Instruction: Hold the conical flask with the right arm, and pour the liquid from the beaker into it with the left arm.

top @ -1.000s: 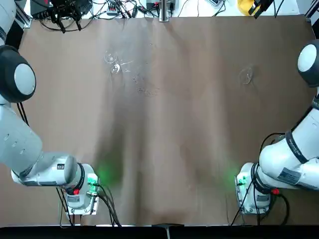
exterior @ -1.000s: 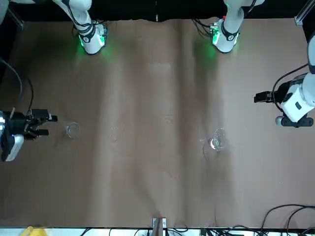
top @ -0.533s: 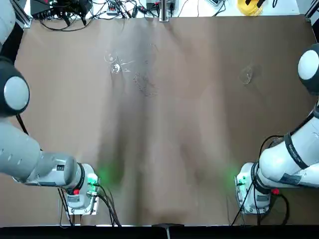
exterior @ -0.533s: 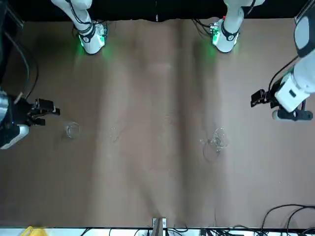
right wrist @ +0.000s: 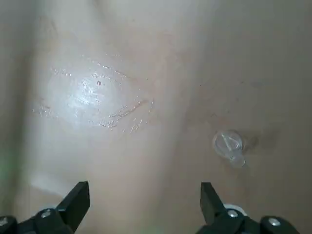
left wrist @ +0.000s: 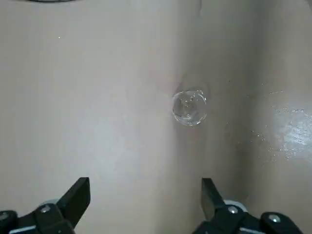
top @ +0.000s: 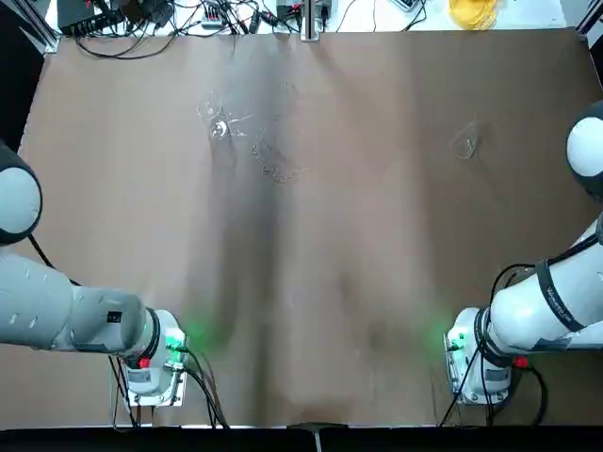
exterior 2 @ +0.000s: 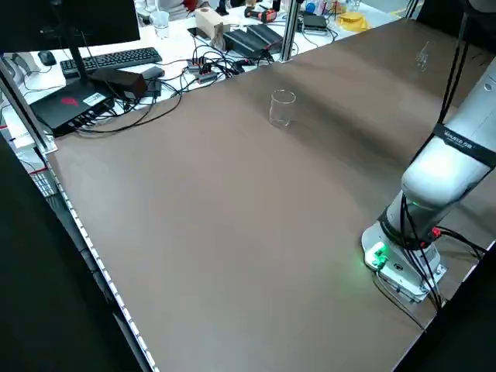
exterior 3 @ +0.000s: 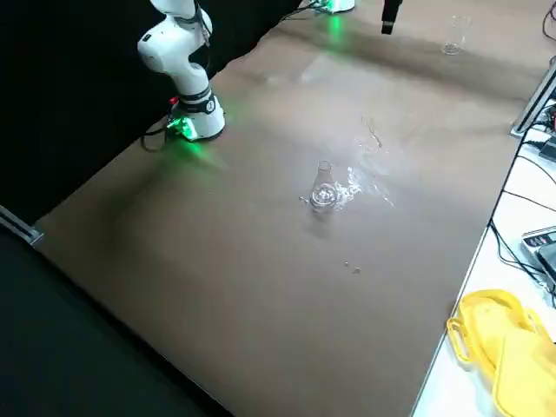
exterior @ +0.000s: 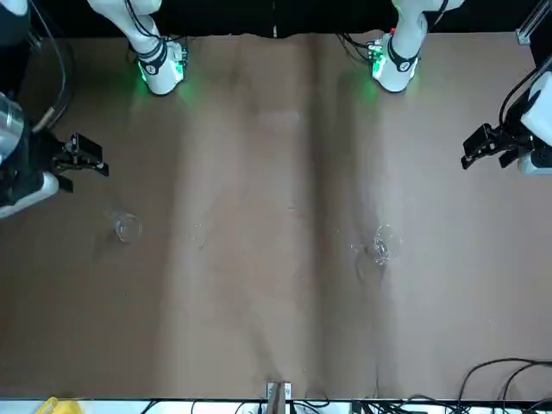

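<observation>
Brown table (top: pixel 330 282) leaves open room between beaker (top: pixel 219 128) and flask (top: pixel 464 143).

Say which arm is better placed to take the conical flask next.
Right, I judge. Its open gripper hangs over the table on the flask's side, with nothing between its fingers. The left gripper, also open, is across the table, nearer the beaker.

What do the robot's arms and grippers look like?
Both jointed arms are white and grey, with black cables, a black band, a red button-like dot and green lights near the base. The left gripper and right gripper have chunky black fingers and silvery screws.
</observation>
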Tool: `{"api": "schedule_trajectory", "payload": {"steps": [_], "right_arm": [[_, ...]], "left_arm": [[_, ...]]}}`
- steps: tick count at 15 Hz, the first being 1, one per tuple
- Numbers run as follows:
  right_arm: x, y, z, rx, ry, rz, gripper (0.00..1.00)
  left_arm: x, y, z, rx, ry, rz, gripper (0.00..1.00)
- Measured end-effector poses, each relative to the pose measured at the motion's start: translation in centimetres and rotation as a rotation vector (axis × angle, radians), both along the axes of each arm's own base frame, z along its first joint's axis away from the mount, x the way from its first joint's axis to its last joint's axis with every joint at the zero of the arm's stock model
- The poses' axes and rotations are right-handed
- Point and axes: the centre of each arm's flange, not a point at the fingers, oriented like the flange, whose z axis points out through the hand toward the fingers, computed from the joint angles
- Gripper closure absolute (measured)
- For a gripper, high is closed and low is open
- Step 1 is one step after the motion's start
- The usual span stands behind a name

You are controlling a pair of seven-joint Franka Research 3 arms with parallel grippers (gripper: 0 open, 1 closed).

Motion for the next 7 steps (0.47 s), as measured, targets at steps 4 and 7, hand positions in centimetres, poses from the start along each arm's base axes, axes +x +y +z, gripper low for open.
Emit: {"api": "schedule_trajectory", "payload": {"steps": [4, 7], "right_arm": [[-2.4, 1.4, 2.1, -0.039, 0.015, -0.058, 0.00], [-4.5, 1.1, 2.6, -0.088, 0.017, -0.084, 0.00]], "left_arm": [[0.0, 0.4, 0.0, 0.032, 0.002, 0.001, 0.00], [0.0, 0.3, 0.0, 0.045, 0.001, -0.003, 0.00]]}}
